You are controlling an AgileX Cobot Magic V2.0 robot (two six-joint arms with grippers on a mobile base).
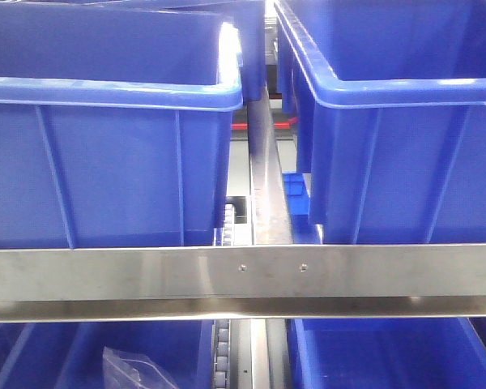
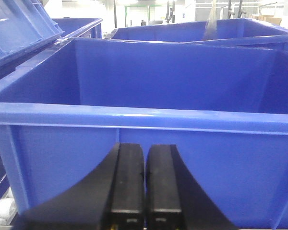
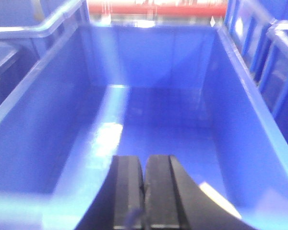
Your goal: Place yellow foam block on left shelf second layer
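Bins of blue plastic fill the shelf: left bin (image 1: 105, 162), steel rail (image 1: 243, 279), right bin (image 1: 405, 154). Left end effector (image 2: 145, 182) faces a bin wall with fingers pressed together on nothing; right end effector (image 3: 144, 187), likewise closed and empty, faces a bin with a pale yellow block just right of the fingers. Yellow foam block appears in the right wrist view, so picking it up likely comes first.

The left gripper (image 2: 145, 184) fills the bottom middle of the view, its two black fingers (image 2: 127, 182) pressed together with only a thin seam between them and nothing held. Straight ahead of the jaws stands a large blue bin (image 2: 144, 117), its front rim just above the fingertips and its hollow opening beyond. Behind it sits a second blue bin (image 2: 182, 31), and to the left of the jaws a tilted blue crate (image 2: 17, 28) leans in.
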